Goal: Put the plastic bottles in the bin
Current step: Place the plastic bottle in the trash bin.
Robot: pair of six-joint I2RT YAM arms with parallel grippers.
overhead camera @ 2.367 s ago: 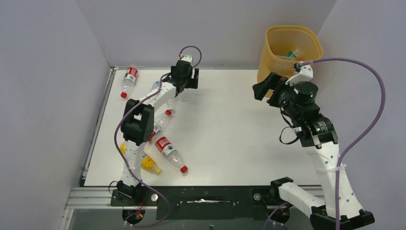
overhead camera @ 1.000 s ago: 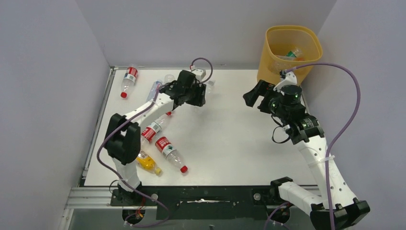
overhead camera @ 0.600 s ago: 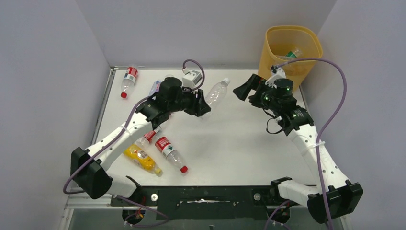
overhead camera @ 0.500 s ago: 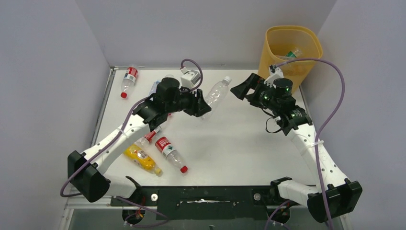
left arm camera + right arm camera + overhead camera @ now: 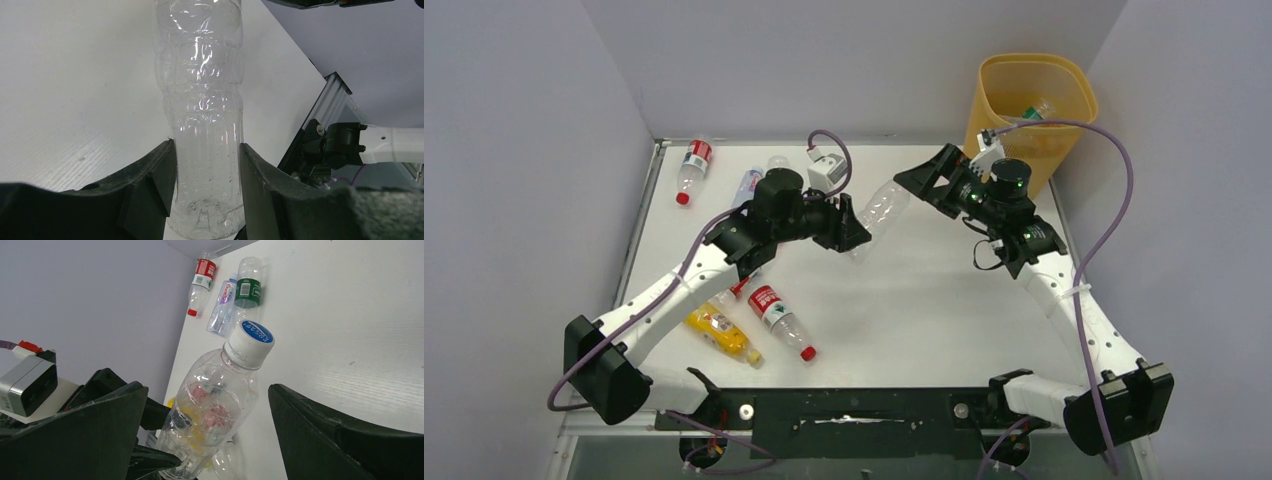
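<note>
A clear plastic bottle (image 5: 882, 207) with a white, blue-topped cap hangs above the table's middle, and my left gripper (image 5: 852, 226) is shut on its base end. In the left wrist view both fingers (image 5: 150, 185) press the bottle (image 5: 202, 100) near its bottom. My right gripper (image 5: 916, 185) is open, its fingers standing wide on either side of the bottle's (image 5: 215, 405) cap end without touching it. The yellow-orange bin (image 5: 984, 115) stands at the back right with a green-labelled bottle (image 5: 1032, 112) inside.
Other bottles lie on the left side of the table: a red-labelled one (image 5: 692, 165) at the back left, a blue-labelled one (image 5: 746, 185), a yellow one (image 5: 719, 333) and another red-labelled one (image 5: 776, 318) near the front. Grey walls close in both sides.
My left arm has carried the clear bottle rightwards and up off the table. The right gripper swung left from the bin, and its open fingers now straddle the bottle's cap end.
</note>
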